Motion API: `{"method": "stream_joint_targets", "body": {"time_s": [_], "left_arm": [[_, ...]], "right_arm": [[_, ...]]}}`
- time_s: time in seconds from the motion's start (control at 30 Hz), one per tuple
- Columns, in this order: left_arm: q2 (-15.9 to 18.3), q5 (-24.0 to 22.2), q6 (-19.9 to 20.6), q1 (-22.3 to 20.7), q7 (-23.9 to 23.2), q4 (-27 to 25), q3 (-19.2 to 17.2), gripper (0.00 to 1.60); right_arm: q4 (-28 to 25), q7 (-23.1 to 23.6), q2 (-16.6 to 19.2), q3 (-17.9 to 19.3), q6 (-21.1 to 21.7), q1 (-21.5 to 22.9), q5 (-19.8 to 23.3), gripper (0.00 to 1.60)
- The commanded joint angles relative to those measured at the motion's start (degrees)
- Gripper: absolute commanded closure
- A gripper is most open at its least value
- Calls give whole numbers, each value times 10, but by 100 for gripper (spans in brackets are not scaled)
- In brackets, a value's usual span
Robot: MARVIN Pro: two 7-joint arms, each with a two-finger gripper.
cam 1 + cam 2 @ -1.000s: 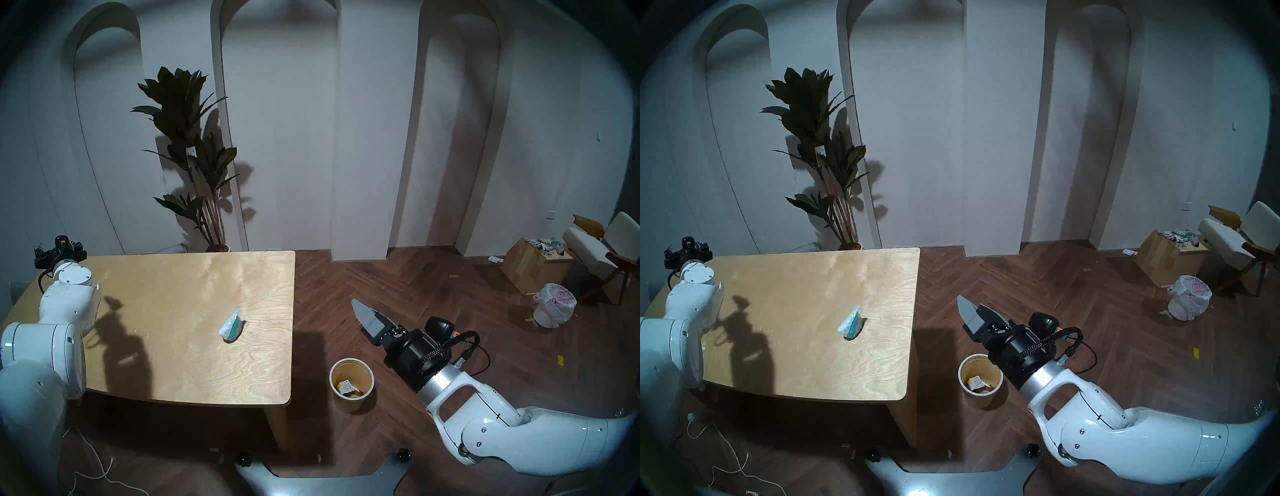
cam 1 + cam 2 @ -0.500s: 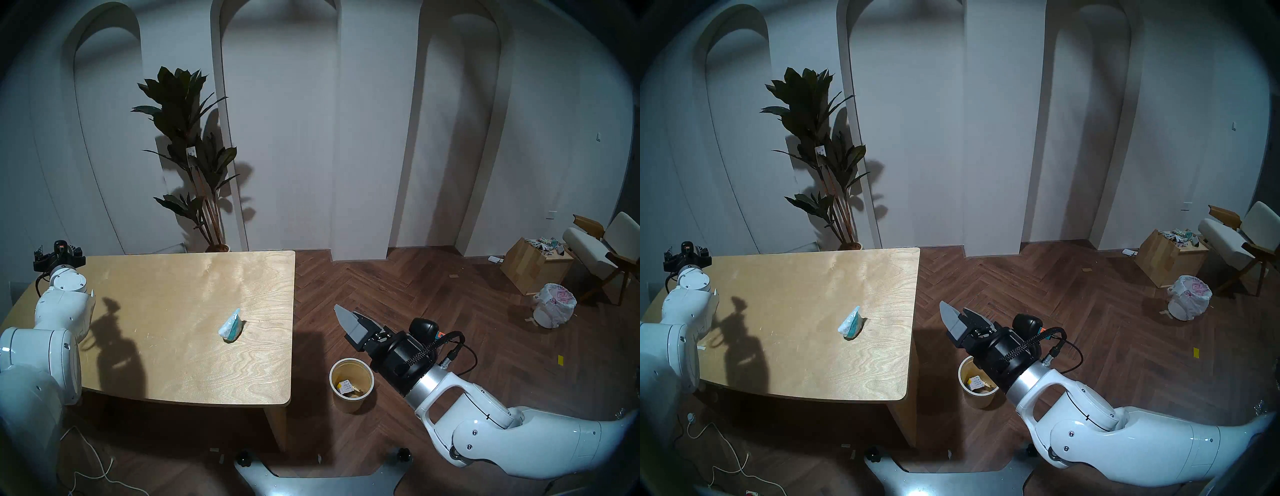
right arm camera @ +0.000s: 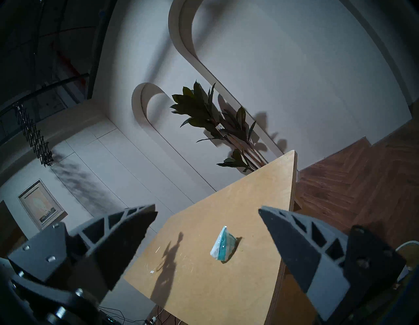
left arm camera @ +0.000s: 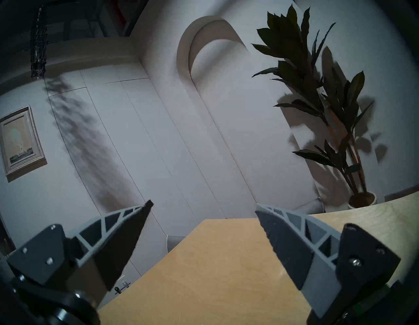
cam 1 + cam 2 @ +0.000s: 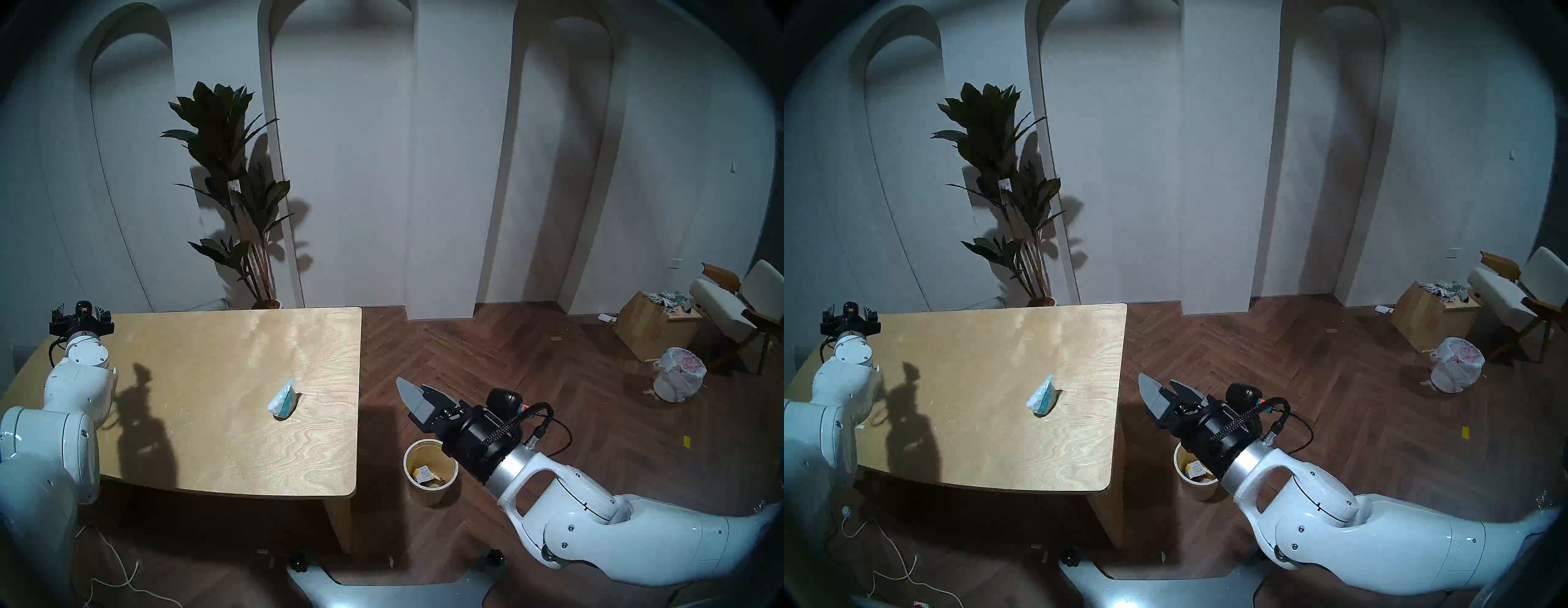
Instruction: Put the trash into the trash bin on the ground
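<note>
Herringbone wood flooring and a white arched wall frame the scene, with a light plywood table (image 5: 237,382) at centre left as the landmark. One item of trash remains on the table: a soft teal-and-white pouch (image 5: 283,400), lying alone toward the table's right half, well apart from every edge and touched by nothing. On the floor just beside the table's right near corner stands the cream-yellow trash bin (image 5: 429,497); inside it a small box with yellow print (image 5: 423,471) and other pale scraps can be seen, though their exact identity is too small to tell. By this evidence, part of the task appears done and the pouch is what is left.

The right end effector (image 5: 413,392) hangs over the floor between the table's right edge and the bin, fingers spread apart and empty, aimed toward the table; its wrist view places the pouch (image 3: 223,247) between the spread fingers but still at a distance. The left end effector (image 4: 204,208), at the table's far left corner, likewise stands apart and holds nothing. A bag-lined white bin (image 5: 679,373) and a wooden box (image 5: 649,329) stand well right of the table, uninvolved.
</note>
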Motion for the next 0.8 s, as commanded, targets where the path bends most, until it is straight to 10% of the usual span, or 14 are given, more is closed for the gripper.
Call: {"method": "stream_joint_targets", "body": {"time_s": [0.0,0.77], "left_arm": [[13,3,-13,-2,-14,-14,3,0],[17,13,-32,26,-79,-13,24,0]], "right_arm": [[-1,-6,-22,-3,13,20,-12,0],[33,-63,-76,-25,76,71,-43,0]]}}
